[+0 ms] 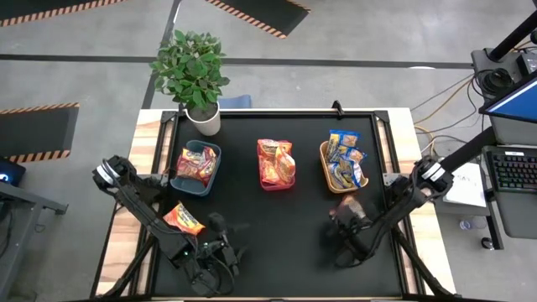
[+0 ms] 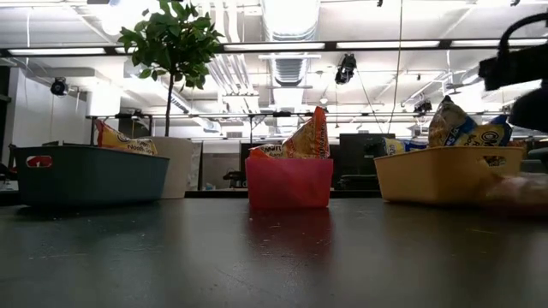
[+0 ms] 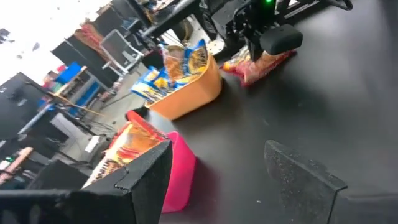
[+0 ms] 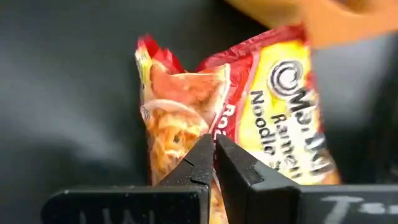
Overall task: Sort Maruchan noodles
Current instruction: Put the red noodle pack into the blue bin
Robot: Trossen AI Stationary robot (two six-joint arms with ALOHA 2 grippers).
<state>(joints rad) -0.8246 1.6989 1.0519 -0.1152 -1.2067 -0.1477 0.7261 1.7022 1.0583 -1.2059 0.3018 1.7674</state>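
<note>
Bright ceiling lights (image 2: 287,19), blurred wrist views

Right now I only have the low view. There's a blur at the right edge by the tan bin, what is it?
Observer: A red-pink packet beside the tan bin, held between the right gripper's fingers.
Operator: Fingers?
Observer: The tips are together in the right wrist view. They pinch the wrapper.
Operator: Any other loose packets? I see none.
Observer: One orange packet by the left arm, outside the teal bin.
Operator: Left gripper?
Observer: The left gripper is open and holds nothing. It is low at the near side of the table.
</note>
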